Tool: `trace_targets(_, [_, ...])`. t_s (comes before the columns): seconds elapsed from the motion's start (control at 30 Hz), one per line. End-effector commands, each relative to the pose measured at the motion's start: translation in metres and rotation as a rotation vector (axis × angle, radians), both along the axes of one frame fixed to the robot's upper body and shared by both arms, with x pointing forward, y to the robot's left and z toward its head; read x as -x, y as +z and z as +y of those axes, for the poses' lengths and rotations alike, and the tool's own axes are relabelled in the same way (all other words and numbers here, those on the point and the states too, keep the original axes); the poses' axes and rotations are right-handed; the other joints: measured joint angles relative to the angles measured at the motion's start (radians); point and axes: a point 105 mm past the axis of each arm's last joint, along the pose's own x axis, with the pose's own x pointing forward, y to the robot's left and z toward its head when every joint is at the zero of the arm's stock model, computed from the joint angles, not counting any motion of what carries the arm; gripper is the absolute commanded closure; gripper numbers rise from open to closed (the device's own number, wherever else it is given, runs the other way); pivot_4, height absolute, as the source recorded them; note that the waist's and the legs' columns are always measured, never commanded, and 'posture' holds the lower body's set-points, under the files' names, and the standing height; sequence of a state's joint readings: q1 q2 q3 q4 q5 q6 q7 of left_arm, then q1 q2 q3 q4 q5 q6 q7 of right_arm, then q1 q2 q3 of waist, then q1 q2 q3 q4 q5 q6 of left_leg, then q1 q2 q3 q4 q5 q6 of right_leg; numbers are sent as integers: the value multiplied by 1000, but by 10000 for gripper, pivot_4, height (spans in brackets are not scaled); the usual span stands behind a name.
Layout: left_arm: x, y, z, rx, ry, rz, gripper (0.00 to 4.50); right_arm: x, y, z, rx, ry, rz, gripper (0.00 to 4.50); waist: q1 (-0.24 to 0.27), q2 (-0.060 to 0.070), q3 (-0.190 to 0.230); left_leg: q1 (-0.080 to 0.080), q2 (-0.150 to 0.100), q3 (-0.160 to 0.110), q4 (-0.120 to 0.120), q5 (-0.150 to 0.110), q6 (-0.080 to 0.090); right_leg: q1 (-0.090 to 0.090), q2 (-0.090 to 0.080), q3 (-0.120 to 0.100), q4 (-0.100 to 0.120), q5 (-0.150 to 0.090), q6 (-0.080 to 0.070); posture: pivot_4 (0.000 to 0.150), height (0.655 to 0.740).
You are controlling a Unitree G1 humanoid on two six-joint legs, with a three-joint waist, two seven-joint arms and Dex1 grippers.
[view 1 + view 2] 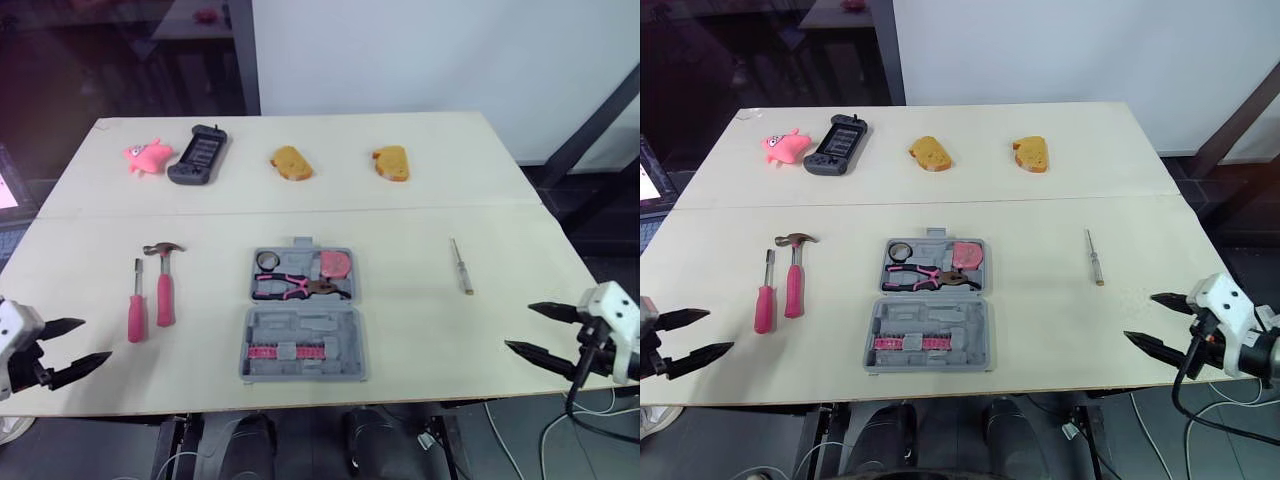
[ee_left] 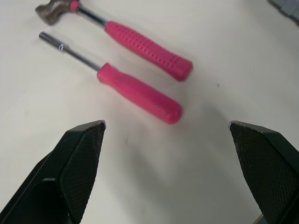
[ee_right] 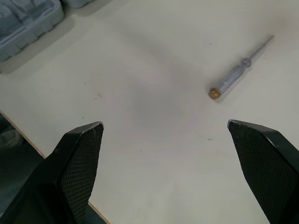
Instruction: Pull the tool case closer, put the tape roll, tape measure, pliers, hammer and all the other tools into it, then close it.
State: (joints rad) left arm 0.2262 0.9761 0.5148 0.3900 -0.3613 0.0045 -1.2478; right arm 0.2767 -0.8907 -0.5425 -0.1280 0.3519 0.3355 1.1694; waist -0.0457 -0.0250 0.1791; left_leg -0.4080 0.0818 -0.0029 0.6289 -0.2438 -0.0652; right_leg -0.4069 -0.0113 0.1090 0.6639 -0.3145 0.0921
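The left gripper (image 1: 97,339) hangs over the near left edge of the table (image 1: 420,330), its 2 fingers spread wide and holding nothing; the pink-handled screwdriver (image 1: 136,305) and the hammer (image 1: 163,285) lie side by side just ahead of it, handles toward the robot, apart from its tips; the right gripper (image 1: 518,326) sits at the near right edge, equally wide and empty; the slim clear-handled screwdriver (image 1: 461,268) lies ahead of it, well apart; the tool case (image 1: 303,315) lies open and flat between the 2 grippers, near the table's front middle, touched by neither; its far half holds the tape roll (image 1: 267,261), the pliers (image 1: 298,288) and the tape measure (image 1: 336,264); its near half holds a row of pink bits (image 1: 285,352).
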Motion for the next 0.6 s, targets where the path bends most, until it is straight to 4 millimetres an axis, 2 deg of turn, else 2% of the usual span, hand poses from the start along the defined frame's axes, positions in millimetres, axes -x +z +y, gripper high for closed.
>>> trace_targets(0.03, [0,11,5,-32,0,-33,205,-3,8,-2,39,19,-26,0,0,0,0,0,0,0,0,0,0,0,0,0,0,0,0,1500,7400])
trace_targets(0.23, [1,14,6,-36,4,-40,205,-4,8,-2,48,23,-26,0,1,0,0,0,0,0,0,0,0,0,0,0,0,0,0,1500,7400])
trace_targets(0.4, [-3,15,-5,-40,-27,-56,205,-7,10,3,54,-4,-39,0,1,0,0,0,0,0,1,0,0,1,0,0,0,0,0,1500,7400])
trace_targets(0.5, [-7,15,-30,5,-103,-53,205,-14,7,15,37,-132,-23,0,1,0,0,0,0,0,1,0,0,1,0,0,1,0,0,1500,7400])
trace_targets(0.6, [-14,21,-80,104,-226,-111,205,-32,-4,37,-38,-360,-42,0,0,-2,-2,0,0,0,1,0,0,1,0,0,1,0,0,1500,7400])
